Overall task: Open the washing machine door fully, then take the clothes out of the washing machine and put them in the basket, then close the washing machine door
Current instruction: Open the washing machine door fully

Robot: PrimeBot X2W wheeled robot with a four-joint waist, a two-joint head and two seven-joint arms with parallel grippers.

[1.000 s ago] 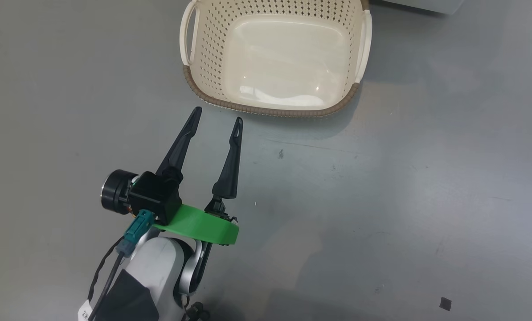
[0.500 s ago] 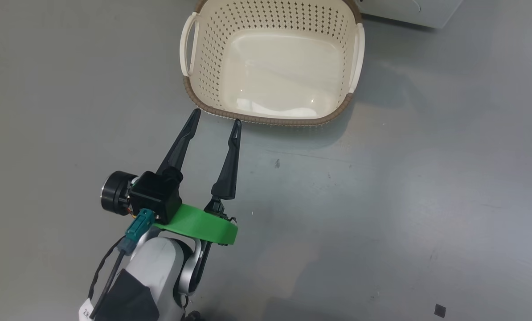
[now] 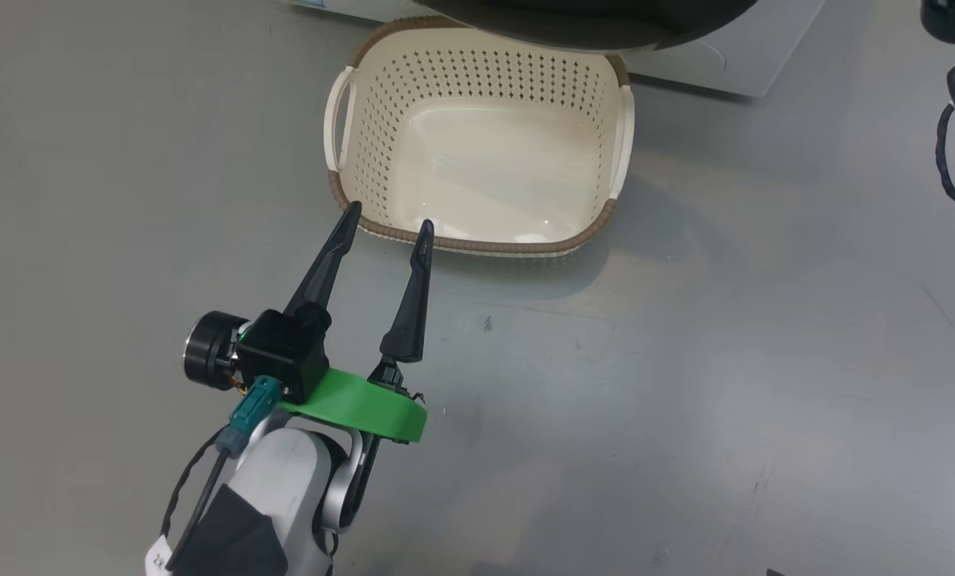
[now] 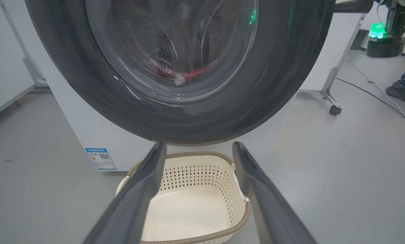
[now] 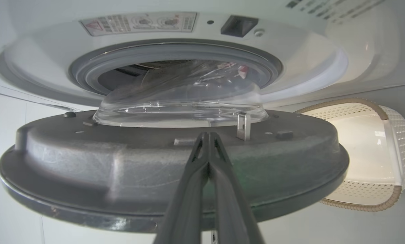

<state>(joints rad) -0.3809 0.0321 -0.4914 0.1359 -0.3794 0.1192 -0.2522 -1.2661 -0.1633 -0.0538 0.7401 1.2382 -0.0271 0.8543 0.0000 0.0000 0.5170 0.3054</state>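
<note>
While the washing machine door (image 5: 87,169) is only partly opened, right gripper (image 5: 208,135) closed empty and left gripper (image 3: 389,216) spread, the clothes (image 4: 195,72) are not yet removed.

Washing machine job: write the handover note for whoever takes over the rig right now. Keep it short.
Left gripper: open, holding nothing, fingertips by the near rim of the basket.
Right gripper: shut, holding nothing, tips at the inner face of the washing machine door.
Door: ajar, not fully open; its glass bowl sits just outside the grey seal.
Clothes: red, inside the washing machine, seen through the glass.
Basket: empty, on the floor below the door.
Done: door unlatched. Left: swing it fully open, move the clothes to the basket, close the door.
</note>
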